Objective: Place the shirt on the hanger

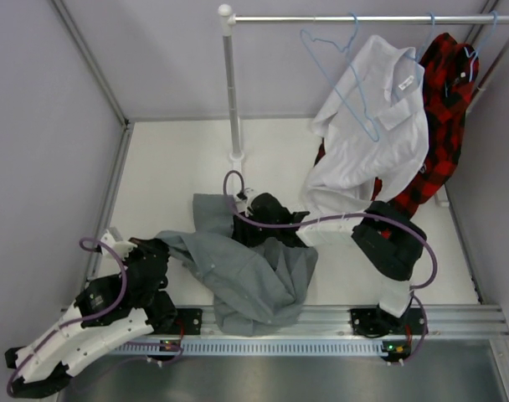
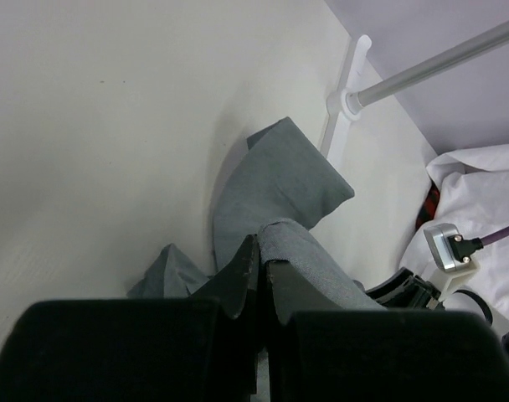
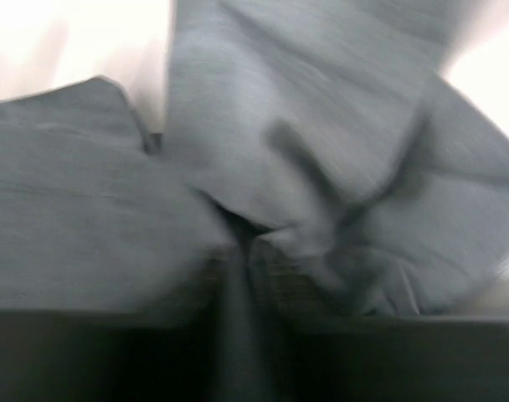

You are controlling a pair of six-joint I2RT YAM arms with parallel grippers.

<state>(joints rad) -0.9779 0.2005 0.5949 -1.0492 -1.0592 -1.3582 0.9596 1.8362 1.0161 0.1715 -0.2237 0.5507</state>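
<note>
The grey shirt [image 1: 246, 268] lies crumpled on the table between the two arms, part of it draped over the front rail. My left gripper [image 1: 167, 247] is shut on a fold of the grey shirt [image 2: 309, 180] at its left edge; its jaws stand closed with cloth pinched between them. My right gripper [image 1: 242, 219] is closing on the shirt's upper part, and grey cloth [image 3: 280, 142] fills its blurred wrist view. The empty light-blue hanger [image 1: 342, 71] hangs on the rod at the back, in front of the white shirt.
A metal rack with a horizontal rod [image 1: 363, 18] and a white post [image 1: 232, 92] stands at the back. A white shirt [image 1: 372, 126] and a red-and-black plaid shirt [image 1: 443, 109] hang on it. Grey walls enclose both sides.
</note>
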